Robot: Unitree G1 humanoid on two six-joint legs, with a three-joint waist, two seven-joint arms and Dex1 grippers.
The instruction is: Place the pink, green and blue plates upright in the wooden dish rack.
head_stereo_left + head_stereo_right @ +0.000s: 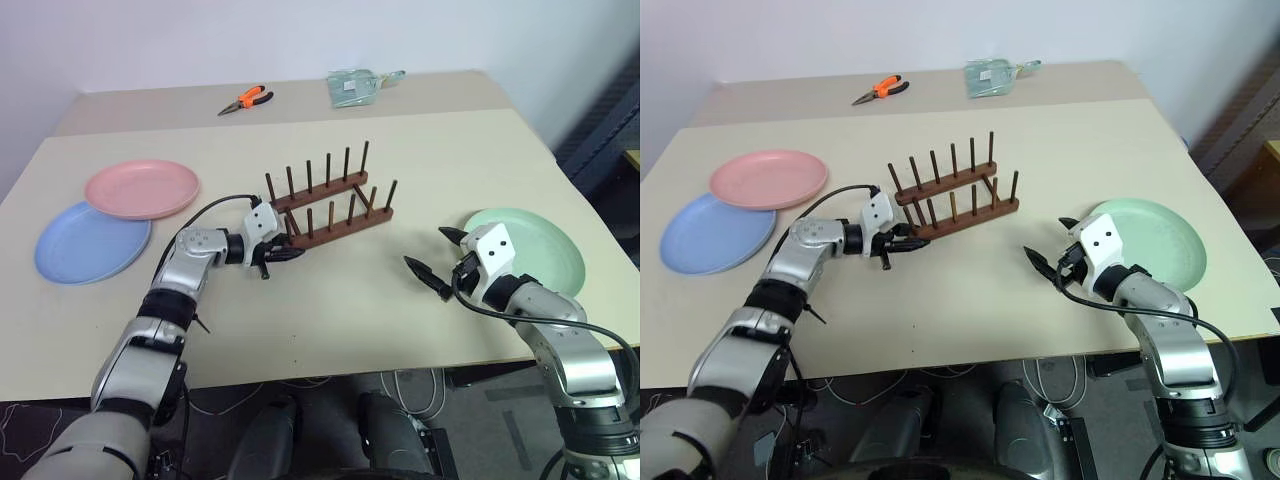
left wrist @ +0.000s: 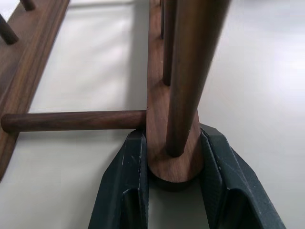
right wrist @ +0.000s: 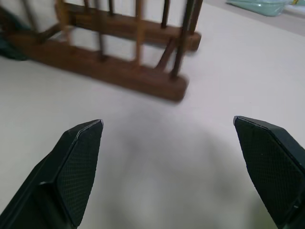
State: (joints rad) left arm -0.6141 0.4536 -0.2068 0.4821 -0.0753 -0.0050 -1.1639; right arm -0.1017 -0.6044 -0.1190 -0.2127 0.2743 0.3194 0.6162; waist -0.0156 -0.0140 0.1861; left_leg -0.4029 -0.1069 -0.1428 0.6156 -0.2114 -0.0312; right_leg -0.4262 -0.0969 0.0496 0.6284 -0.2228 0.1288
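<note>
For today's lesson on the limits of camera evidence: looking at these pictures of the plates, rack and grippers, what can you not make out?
- Blue plate: part hidden under the pink plate, head views.
- Green plate: near edge covered by the right gripper and its arm.
- Rack: cut off by the left wrist view's edges; left gripper closed on its rail end.
- Pale packet: too small to identify.

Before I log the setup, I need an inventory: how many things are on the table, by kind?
Plates: 3, namely pink plate, blue plate, green plate
Wooden dish rack: 1
Orange-handled pliers: 1
Pale green packet: 1
Total: 6
</note>
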